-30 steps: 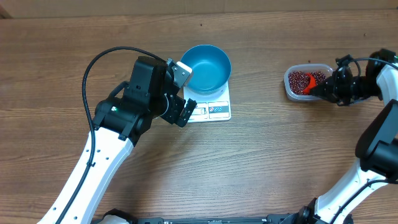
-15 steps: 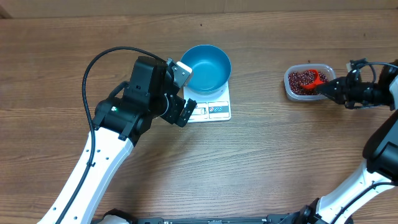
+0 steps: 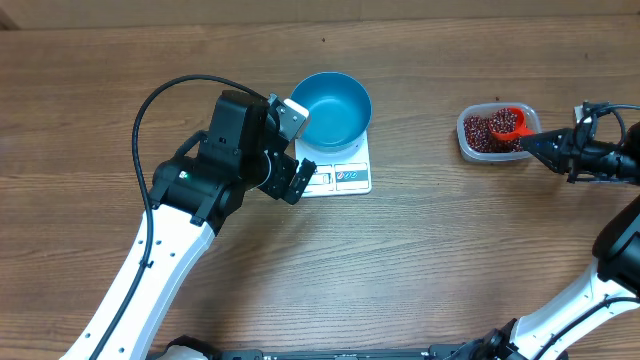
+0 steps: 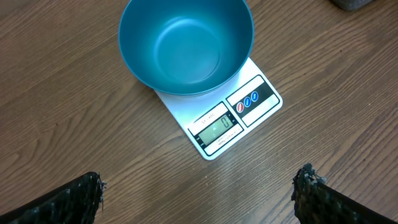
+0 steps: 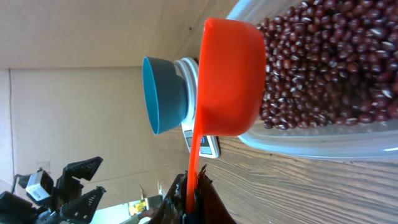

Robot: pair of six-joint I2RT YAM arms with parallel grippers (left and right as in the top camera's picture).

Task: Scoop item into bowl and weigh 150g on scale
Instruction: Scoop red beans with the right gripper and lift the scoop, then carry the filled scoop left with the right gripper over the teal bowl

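While right claw (image 5: 188,194) clamps red scoop (image 5: 230,81) — beans (image 5: 323,68) dark red-brown; left claw (image 4: 198,186) spread.

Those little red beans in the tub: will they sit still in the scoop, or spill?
The beans look small, smooth, rounded and loose, so they probably roll and pour easily. A tilted scoop would likely shed some. Each looks light, so the heap should shift rather than resist.
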